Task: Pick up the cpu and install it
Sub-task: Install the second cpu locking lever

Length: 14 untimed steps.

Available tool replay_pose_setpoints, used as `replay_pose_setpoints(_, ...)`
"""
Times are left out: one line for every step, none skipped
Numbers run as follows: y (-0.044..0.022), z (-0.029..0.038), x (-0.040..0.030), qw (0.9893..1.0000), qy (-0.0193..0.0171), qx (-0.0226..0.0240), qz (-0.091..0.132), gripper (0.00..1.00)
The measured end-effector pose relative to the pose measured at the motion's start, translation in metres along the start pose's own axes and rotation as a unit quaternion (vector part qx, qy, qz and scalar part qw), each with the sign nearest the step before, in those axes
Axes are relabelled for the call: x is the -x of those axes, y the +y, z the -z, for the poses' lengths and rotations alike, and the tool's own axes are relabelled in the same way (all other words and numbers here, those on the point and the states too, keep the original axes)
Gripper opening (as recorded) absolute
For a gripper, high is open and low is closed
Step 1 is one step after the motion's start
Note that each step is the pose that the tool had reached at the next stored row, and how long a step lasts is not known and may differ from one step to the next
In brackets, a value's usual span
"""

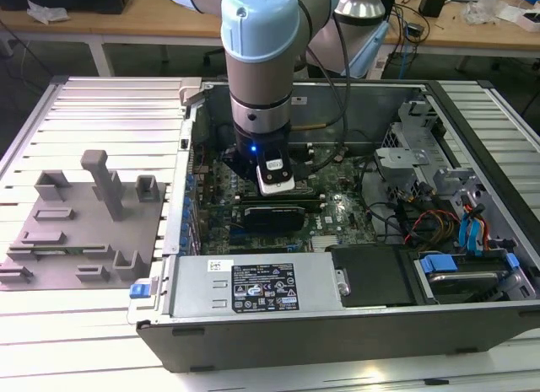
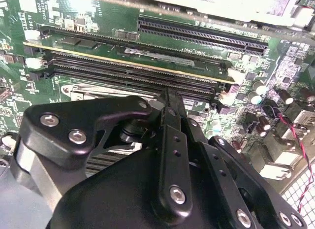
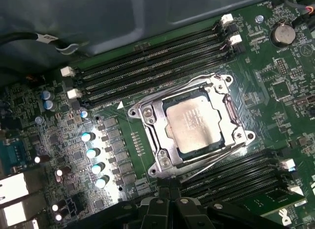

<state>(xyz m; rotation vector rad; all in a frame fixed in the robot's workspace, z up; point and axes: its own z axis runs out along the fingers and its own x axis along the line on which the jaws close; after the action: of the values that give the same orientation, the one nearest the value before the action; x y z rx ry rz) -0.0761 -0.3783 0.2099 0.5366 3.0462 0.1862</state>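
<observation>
The cpu (image 3: pixel 198 125) sits flat in the socket frame (image 3: pixel 157 113) on the motherboard (image 3: pixel 275 81), silver top up, with the gripper (image 2: pixel 170 98) poised just above the board.

In the second wrist view the fingers (image 2: pixel 172 140) look pressed together, nothing visible between them. This chip reads as light, stiff and thin, with a slick metal lid and a fragile underside, so the thin edges seem the only safe place to hold it.

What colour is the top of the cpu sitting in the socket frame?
Pale silver-grey metal, seen best in the first wrist view: the cpu.
</observation>
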Motion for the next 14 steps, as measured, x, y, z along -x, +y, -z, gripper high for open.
replay_pose_setpoints(-0.0005,0.0001,0.0002,1.0,0.001,0.0029,0.0,0.11)
replay_pose_setpoints(-0.0005,0.0001,0.0002,1.0,0.0014,0.0039,0.0,0.11)
replay_pose_setpoints(-0.0005,0.0,0.0002,1.0,0.0014,0.004,0.0,0.11)
replay_pose_setpoints(-0.0005,0.0,0.0002,1.0,0.0014,0.0041,0.0,0.11)
replay_pose_setpoints(-0.0005,0.0,0.0002,1.0,0.0014,0.0041,-0.001,0.11)
replay_pose_setpoints(-0.0009,0.0,0.0003,1.0,0.0021,0.0061,0.0,0.11)
replay_pose_setpoints(-0.0012,-0.0001,0.0003,0.9999,0.0034,0.0102,-0.001,0.11)
replay_pose_setpoints(-0.0016,-0.0003,0.0001,0.9999,0.0045,0.0139,-0.001,0.11)
replay_pose_setpoints(-0.002,-0.0004,0.0,0.9998,0.0058,0.0175,-0.001,0.11)
replay_pose_setpoints(-0.0025,-0.0007,-0.0001,0.9997,0.007,0.0214,-0.002,0.11)
replay_pose_setpoints(-0.0028,-0.001,-0.0001,0.9997,0.0077,0.0237,-0.002,0.11)
replay_pose_setpoints(-0.0033,-0.0014,-0.0003,0.9996,0.0085,0.026,-0.002,0.11)
replay_pose_setpoints(-0.0037,-0.0017,-0.0004,0.9996,0.0092,0.0281,-0.002,0.11)
replay_pose_setpoints(-0.0047,-0.0022,-0.0007,0.9994,0.0108,0.033,-0.002,0.11)
